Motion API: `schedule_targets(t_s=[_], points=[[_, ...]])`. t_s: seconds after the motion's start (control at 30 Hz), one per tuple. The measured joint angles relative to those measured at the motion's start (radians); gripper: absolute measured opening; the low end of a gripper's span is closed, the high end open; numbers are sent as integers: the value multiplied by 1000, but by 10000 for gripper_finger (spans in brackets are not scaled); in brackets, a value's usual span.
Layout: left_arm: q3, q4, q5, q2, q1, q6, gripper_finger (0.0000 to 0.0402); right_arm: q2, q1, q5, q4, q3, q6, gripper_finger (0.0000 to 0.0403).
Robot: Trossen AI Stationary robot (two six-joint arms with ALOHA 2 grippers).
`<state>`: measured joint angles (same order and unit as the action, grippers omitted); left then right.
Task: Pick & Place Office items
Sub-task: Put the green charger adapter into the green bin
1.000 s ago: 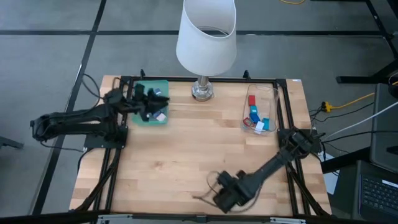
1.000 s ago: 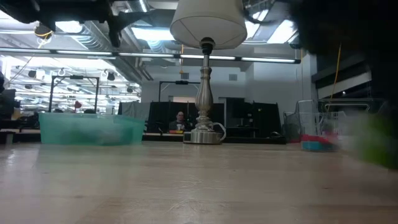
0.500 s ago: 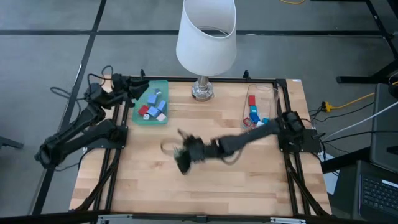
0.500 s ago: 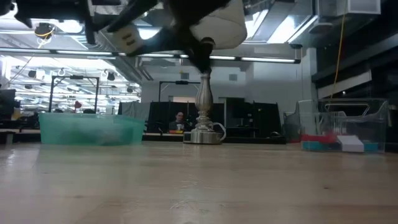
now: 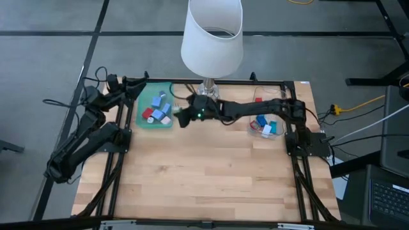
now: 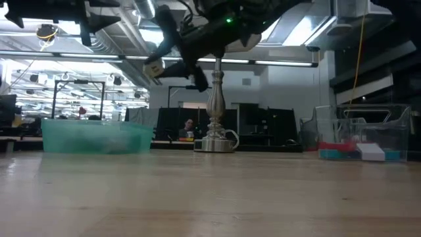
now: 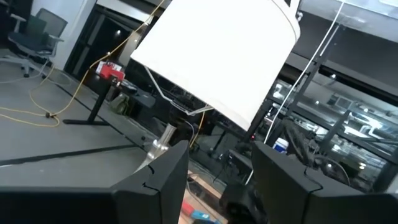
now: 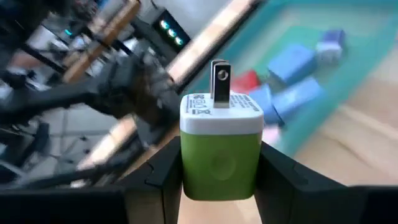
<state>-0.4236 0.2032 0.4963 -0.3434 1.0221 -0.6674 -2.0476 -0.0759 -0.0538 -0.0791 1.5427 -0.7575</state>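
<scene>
My right gripper (image 5: pixel 181 117) reaches across the table from the right and hovers just beside the green tray (image 5: pixel 167 89), shut on a green and white blocky piece (image 8: pixel 221 155). In the low view it hangs high above the table (image 6: pixel 156 66). Several blue, red and white pieces (image 5: pixel 156 108) lie in the tray. More blue, red and white pieces (image 5: pixel 262 122) lie in the clear bin (image 5: pixel 276 96). My left gripper (image 5: pixel 137 86) waits open at the table's far left corner, touching nothing. My right gripper pinches the green and white piece by its two opposite green sides (image 8: pixel 186 162), one finger (image 8: pixel 155 177) on each. The white end with its metal prong (image 8: pixel 219 79) points away from the wrist. The piece is lifted clear of the table.
A lamp with a white shade (image 5: pixel 212 32) and a metal foot (image 5: pixel 208 94) stands at the far edge between tray and bin, close behind my right arm. The near half of the wooden table (image 5: pixel 204 179) is bare. A black frame (image 5: pixel 291 102) borders the table.
My right gripper has swung from the table's near edge across the middle toward the far left, up beside the green tray, carrying the green piece. My left gripper has drawn back from above the tray to the far left corner.
</scene>
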Motion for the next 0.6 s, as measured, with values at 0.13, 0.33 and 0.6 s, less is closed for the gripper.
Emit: schedule_targets(t_s=[0.13,0.33,0.6], points=[[0,0,3,-10,2,0,169,-79,-17,61,-8,82,7,148],[0,-31,4,-18,2,5,169,-310,-18,103,32,385,7,148],[0,-46,4,-18,2,6,169,-580,-19,122,198,798,-7,148]])
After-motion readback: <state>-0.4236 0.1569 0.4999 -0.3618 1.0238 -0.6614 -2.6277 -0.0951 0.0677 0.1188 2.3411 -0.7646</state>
